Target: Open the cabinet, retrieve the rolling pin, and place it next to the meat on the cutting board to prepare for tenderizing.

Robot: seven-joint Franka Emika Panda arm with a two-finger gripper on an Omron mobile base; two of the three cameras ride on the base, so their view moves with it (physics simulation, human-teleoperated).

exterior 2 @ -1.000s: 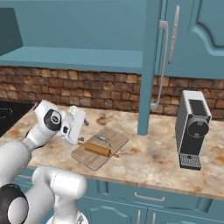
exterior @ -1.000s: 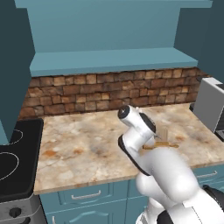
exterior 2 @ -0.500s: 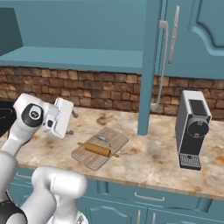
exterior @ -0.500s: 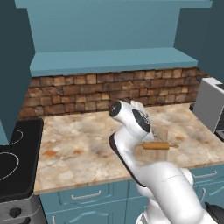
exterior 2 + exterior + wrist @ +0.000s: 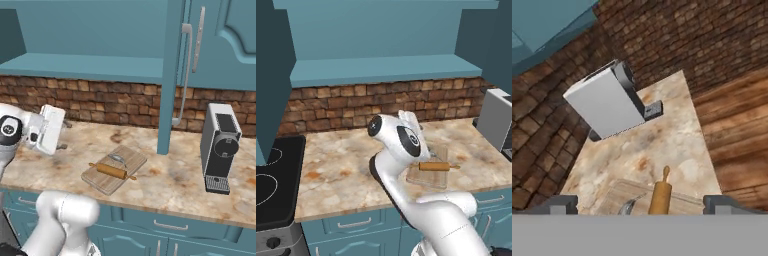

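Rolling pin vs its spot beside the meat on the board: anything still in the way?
Nothing visible. The rolling pin already lies on the cutting board just in front of the meat, with no object between them. The gripper is open and off to the side.

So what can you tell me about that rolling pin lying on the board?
The rolling pin is a slim cylinder that looks like tan wood, with a thin peg handle at each end. It lies flat across the light wooden cutting board, its pegs reaching to about the board's edges, on the marbled counter. A small grey sliver of meat lies just behind it on the board; whether they touch is unclear. Nothing grips it; the end effector is open, off to one side.
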